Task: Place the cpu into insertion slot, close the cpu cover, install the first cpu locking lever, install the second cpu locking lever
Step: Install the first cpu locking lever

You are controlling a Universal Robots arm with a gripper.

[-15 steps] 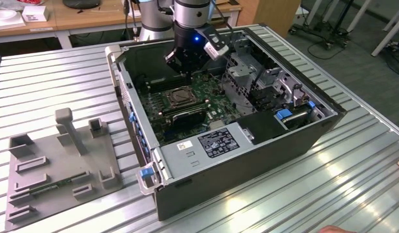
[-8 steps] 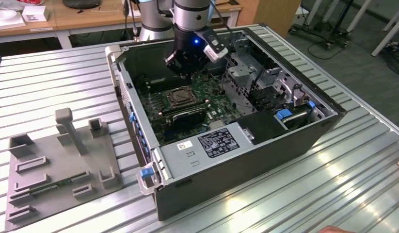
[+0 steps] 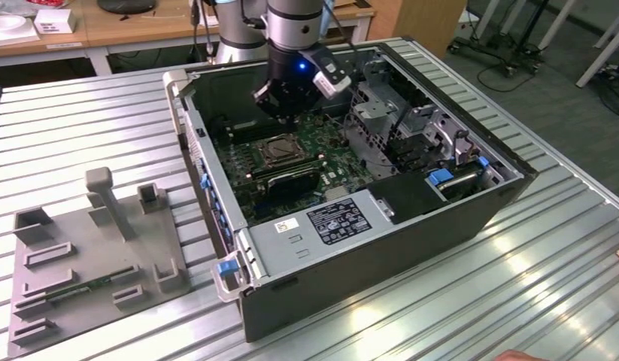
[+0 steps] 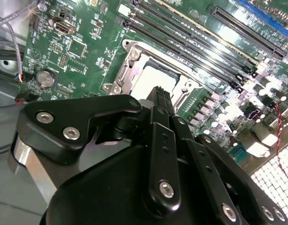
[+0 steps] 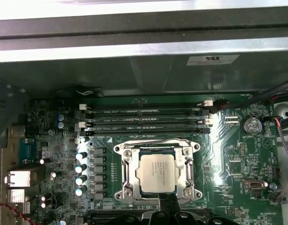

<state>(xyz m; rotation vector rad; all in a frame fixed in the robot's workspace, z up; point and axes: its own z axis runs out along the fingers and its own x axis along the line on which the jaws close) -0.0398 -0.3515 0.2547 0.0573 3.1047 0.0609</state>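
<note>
The robot arm's end effector (image 3: 280,113) hung inside an open computer case (image 3: 490,207) on the ribbed metal counter (image 3: 89,128), just above the green motherboard (image 5: 228,154). The cpu (image 5: 156,173) lay seated in the insertion slot (image 5: 126,161) — its silver top showing through the window of the cpu cover (image 5: 186,164), which lay flat over it. In the second wrist view the black fingers (image 4: 158,96) were drawn together with nothing between them, their tip poised by the socket's edge — a grey fixture tray (image 3: 89,259) sat apart on the counter
</note>
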